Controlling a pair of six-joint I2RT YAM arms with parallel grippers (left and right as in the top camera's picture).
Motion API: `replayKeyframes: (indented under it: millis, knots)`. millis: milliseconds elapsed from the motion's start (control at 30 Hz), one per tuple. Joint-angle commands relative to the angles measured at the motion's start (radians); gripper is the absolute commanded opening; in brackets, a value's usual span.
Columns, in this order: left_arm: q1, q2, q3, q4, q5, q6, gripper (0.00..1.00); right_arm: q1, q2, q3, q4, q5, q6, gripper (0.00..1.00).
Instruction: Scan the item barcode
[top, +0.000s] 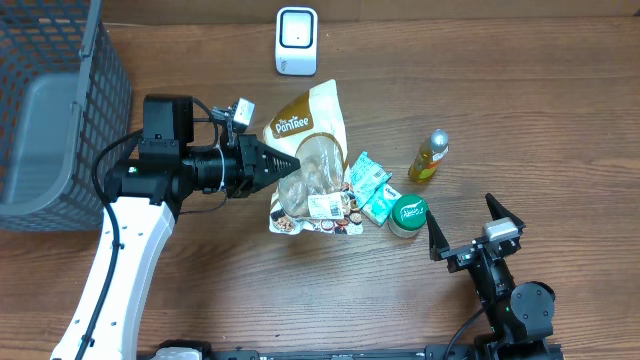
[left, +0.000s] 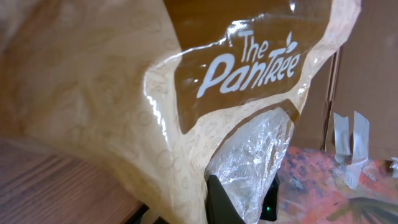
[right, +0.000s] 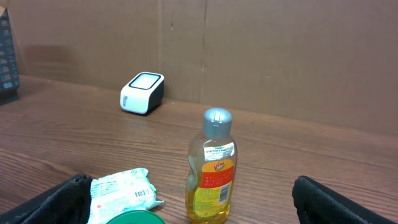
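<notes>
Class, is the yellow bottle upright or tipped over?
Upright: the bottle stands on its base, silver cap uppermost, in the right wrist view.

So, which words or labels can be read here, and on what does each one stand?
"The PanTree": on the snack bag.
Bottle label: too blurred to read.
Teal packet and green lid: print too small.

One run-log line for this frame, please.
left gripper: shut on tan plastic Pantree snack bag | right gripper: open, empty | white boxy scanner: standing apart from bag | scan: bag not at scanner
</notes>
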Motion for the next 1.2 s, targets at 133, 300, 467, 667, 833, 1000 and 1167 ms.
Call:
replayKeyframes:
  millis: [133,300,467,667,833,1000,1167]
  knots:
    - [0.005,-0.005,0.022,-0.028,0.045,-0.007,0.04,-0.003,-0.01,-0.011,0.003,0.006,0.003,1.0]
    - [0.005,-0.005,0.022,-0.028,0.045,0.002,0.04,-0.003,-0.01,-0.011,0.003,0.006,0.003,1.0]
    - [0.005,-0.005,0.022,-0.028,0.043,0.016,0.07,-0.003,-0.01,-0.011,0.003,0.006,0.002,1.0]
    - [0.005,-0.005,0.022,-0.033,-0.04,0.015,0.1,-0.003,-0.01,-0.011,0.003,0.006,0.002,1.0]
    - [0.005,-0.005,0.022,-0.047,-0.114,0.015,0.2,-0.003,-0.01,-0.011,0.003,0.006,0.002,1.0]
    - [0.005,-0.005,0.022,-0.047,-0.14,0.015,0.14,-0.003,-0.01,-0.011,0.003,0.006,0.002,1.0]
    - [0.005,-0.005,0.022,-0.047,-0.154,0.015,0.04,-0.003,-0.01,-0.011,0.003,0.006,0.002,1.0]
